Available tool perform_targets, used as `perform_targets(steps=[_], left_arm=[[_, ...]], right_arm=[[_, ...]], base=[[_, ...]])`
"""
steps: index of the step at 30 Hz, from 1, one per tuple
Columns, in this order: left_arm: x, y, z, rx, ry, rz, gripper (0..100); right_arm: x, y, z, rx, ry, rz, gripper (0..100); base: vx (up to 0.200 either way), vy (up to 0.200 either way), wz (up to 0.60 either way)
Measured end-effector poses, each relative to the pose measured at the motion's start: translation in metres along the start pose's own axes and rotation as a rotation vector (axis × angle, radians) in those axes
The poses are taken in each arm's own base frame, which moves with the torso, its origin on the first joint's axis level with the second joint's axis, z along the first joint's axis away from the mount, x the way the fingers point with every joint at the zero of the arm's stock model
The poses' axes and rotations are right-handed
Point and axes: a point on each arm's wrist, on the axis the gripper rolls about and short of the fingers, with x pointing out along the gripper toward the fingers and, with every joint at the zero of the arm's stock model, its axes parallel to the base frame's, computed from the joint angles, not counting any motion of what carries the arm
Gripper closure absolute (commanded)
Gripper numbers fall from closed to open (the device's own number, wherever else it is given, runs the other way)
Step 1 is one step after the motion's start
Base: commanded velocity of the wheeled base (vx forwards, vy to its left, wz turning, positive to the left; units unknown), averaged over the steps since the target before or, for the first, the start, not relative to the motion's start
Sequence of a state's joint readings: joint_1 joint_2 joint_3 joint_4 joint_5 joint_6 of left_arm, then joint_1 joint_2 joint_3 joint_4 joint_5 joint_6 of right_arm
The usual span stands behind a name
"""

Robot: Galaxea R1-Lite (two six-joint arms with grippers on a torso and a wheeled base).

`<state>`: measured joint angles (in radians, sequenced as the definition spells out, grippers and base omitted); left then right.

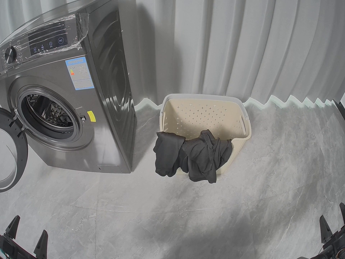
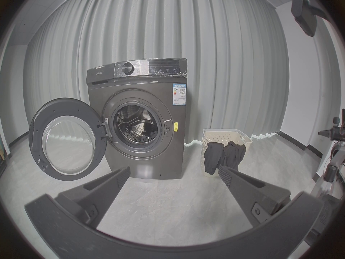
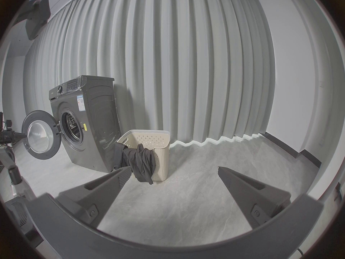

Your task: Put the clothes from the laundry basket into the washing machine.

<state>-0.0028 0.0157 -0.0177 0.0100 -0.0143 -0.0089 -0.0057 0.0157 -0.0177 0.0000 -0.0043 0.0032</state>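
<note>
A cream laundry basket (image 1: 215, 116) stands on the floor to the right of the grey washing machine (image 1: 104, 90). Dark clothes (image 1: 196, 155) hang over the basket's near rim and down its front. The machine's round door (image 1: 9, 151) is swung open to the left, and some dark fabric lies inside the drum (image 1: 50, 114). My left gripper (image 1: 27, 236) is open low at the near left, far from the basket. My right gripper (image 1: 332, 220) is open at the near right edge. Both grippers (image 2: 172, 171) (image 3: 172, 171) hold nothing.
A pleated grey curtain (image 1: 233, 36) runs along the wall behind the machine and basket. Bare grey floor (image 1: 172, 216) stretches between me and both of them, and to the right of the basket.
</note>
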Motion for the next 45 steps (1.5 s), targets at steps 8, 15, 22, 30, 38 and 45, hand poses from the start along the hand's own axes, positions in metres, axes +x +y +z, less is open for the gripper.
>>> perform_targets(steps=[8,15,22,30,38,45], left_arm=[[0.0,0.0001,0.0001,-0.015,0.0,0.004,0],[0.0,0.0002,0.0,-0.025,0.001,0.007,0],[0.0,0.0002,0.0002,-0.026,-0.002,0.007,0],[0.0,0.0002,0.0002,-0.023,-0.002,0.006,0],[0.0,0.0001,0.0002,-0.02,-0.002,0.005,0],[0.0,0.0001,0.0003,-0.021,-0.002,0.005,0]], right_arm=[[0.0,0.0,0.0,0.0,0.0,0.0,0],[0.0,0.0,0.0,0.0,0.0,0.0,0],[0.0,0.0,0.0,0.0,0.0,0.0,0],[0.0,0.0,0.0,0.0,0.0,0.0,0],[0.0,0.0,0.0,-0.001,0.001,0.0,0],[0.0,0.0,0.0,0.001,0.0,-0.002,0]], base=[[0.2,0.0,0.0],[0.114,0.0,0.0],[0.0,0.0,0.0],[0.0,-0.15,0.0],[0.0,-0.075,0.0],[0.0,0.0,0.0]])
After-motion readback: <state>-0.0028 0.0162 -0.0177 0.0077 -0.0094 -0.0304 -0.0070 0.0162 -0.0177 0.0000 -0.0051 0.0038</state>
